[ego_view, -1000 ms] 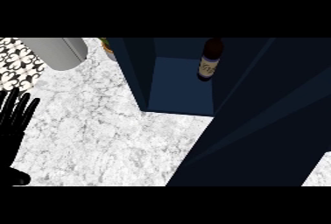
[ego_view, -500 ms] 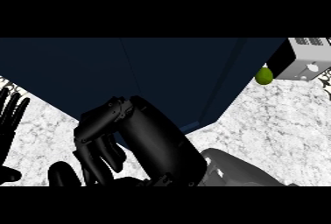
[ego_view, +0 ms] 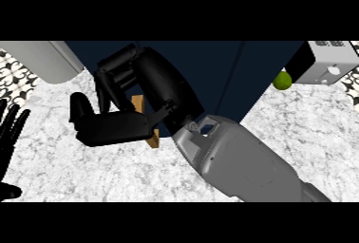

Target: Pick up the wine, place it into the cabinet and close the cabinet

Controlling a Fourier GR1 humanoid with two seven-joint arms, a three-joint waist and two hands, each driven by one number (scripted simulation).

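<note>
The wine bottle shows in no part of the view. The dark navy cabinet (ego_view: 210,71) fills the upper middle, its front faces looking closed. My right hand (ego_view: 157,90) lies against the cabinet's left part, with the grey forearm (ego_view: 238,166) coming up from the lower right. Its fingers (ego_view: 112,71) are half bent and relaxed, the thumb (ego_view: 80,107) stands apart, and nothing is seen between them. My left hand (ego_view: 10,126) rests open at the left edge, fingers up.
The long wooden handle of the cabinet door shows above and below my right hand. A green fruit (ego_view: 282,79) lies beside a white appliance (ego_view: 329,66) at the upper right. A grey rounded object (ego_view: 42,59) sits at the upper left. White marble counter (ego_view: 91,171) spreads below.
A second ago the cabinet stood open with the wine inside. My right hand has since come in and moved up and left across the cabinet front; the bottle is now out of sight.
</note>
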